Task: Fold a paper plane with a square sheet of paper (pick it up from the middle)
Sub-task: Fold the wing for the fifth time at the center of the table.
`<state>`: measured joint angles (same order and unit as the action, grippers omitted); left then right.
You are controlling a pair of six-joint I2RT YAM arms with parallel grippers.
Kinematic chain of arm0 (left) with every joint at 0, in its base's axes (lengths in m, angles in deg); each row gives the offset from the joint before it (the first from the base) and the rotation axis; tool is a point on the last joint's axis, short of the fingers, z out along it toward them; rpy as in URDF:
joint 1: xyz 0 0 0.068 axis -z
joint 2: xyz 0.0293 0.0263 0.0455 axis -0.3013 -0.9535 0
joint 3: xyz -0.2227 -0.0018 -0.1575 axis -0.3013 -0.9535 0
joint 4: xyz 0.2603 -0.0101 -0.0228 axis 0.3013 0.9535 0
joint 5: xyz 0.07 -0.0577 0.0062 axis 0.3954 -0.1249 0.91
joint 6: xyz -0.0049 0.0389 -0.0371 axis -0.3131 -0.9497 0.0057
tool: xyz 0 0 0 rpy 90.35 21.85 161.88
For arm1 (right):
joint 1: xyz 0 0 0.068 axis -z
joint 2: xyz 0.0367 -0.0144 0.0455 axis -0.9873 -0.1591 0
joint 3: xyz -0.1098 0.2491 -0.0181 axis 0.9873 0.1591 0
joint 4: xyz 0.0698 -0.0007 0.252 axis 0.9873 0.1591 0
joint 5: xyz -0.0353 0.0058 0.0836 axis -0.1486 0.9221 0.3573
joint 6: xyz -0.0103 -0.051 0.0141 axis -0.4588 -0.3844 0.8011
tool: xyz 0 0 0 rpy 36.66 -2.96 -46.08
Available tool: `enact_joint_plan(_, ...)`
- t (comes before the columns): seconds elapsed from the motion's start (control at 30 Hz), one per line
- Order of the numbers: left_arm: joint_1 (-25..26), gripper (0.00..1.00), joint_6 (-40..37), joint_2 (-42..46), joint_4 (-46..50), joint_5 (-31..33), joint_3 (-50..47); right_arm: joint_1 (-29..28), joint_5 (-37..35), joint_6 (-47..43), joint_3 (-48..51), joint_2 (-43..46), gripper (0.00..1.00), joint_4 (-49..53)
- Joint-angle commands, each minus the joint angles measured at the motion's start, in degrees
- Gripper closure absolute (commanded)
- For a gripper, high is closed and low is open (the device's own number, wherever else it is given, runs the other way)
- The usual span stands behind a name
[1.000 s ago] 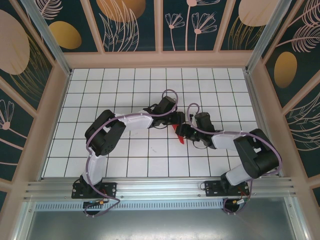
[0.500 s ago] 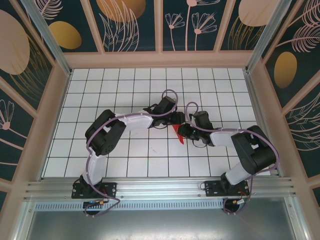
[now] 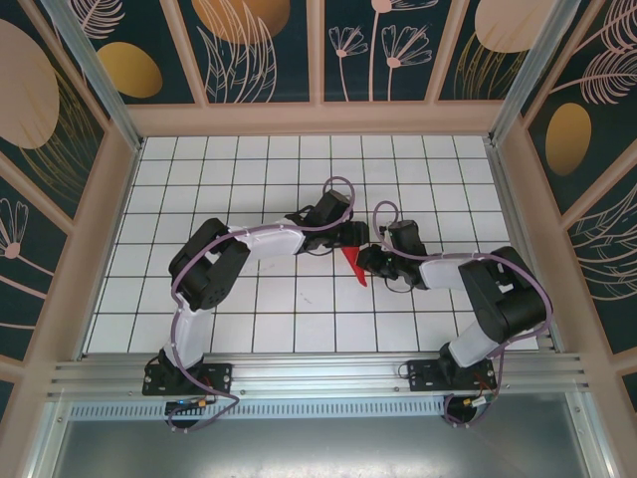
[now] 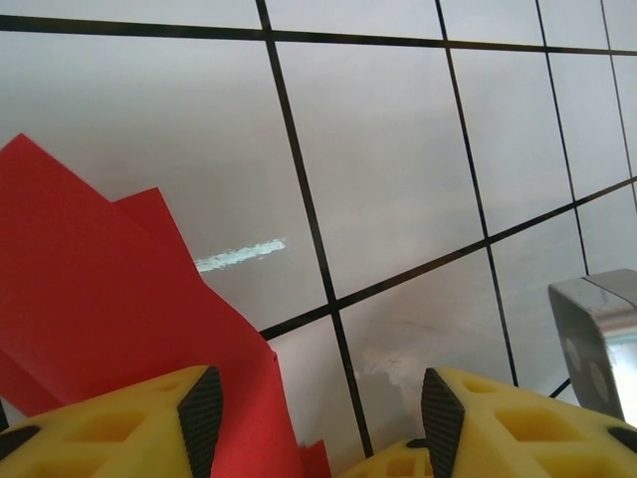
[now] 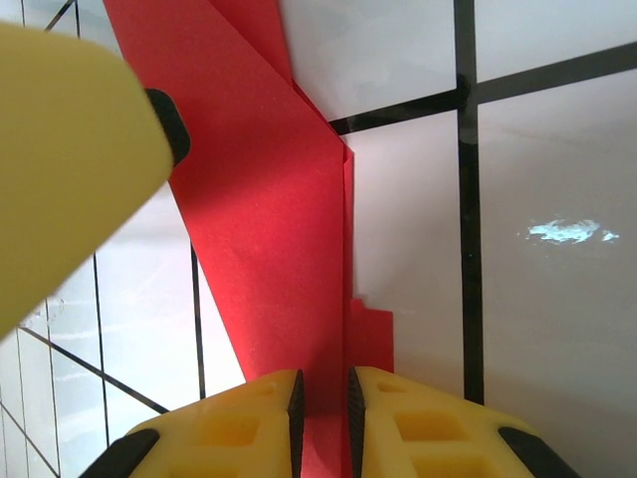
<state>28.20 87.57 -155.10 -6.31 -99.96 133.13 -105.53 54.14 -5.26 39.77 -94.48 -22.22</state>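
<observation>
Right gripper (image 5: 323, 390) is closed on the folded paper (image 5: 269, 219), well clear of every table (image 3: 249, 169) edge; left gripper (image 4: 320, 403) stands half open over it, gripping nothing. Such a thin nip may slip, tear or skew the crease if either arm pulls

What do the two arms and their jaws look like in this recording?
Both the left arm and right arm have chunky black joints joined by white links, with a lilac cable looping along each. The jaws are yellow latticed plastic with black pads.
</observation>
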Motion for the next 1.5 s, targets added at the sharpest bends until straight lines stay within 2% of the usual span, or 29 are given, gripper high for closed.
enact_joint_plan(0.0, -0.1, 0.44, 0.4, 3.4, -2.6, -2.7, -1.4, -0.2, -0.8, -0.2, 0.5, -3.7, 0.77, -1.3)
enact_joint_plan(0.33, -0.1, 0.51, 3.7, 1.0, -6.1, -3.8, -4.5, -0.2, -1.1, 0.6, 0.1, -4.2, 0.77, -1.2)
enact_joint_plan(0.77, -0.1, 0.56, 5.4, -0.3, -7.8, -0.3, -7.5, -0.2, -0.2, 0.2, -0.7, -4.6, 0.75, -0.7)
enact_joint_plan(0.87, -0.2, 0.61, 5.4, -0.3, -7.4, 0.9, -7.7, -0.2, -0.3, 0.2, -0.8, -4.9, 0.75, -0.6)
enact_joint_plan(1.13, -0.2, 0.60, 5.7, -1.2, -7.4, 1.3, -7.6, -0.3, 0.2, 0.4, -1.4, -4.7, 0.75, 0.1)
enact_joint_plan(1.27, -0.3, 0.60, 5.8, -1.4, -6.3, 2.0, -8.0, -0.1, 0.7, 0.6, -1.1, -1.7, 0.70, 0.4)
enact_joint_plan(1.47, -0.2, 0.61, 5.6, -1.6, -6.3, 1.4, -8.0, 0.3, 0.7, -0.2, -0.2, 8.0, 0.68, 3.7)
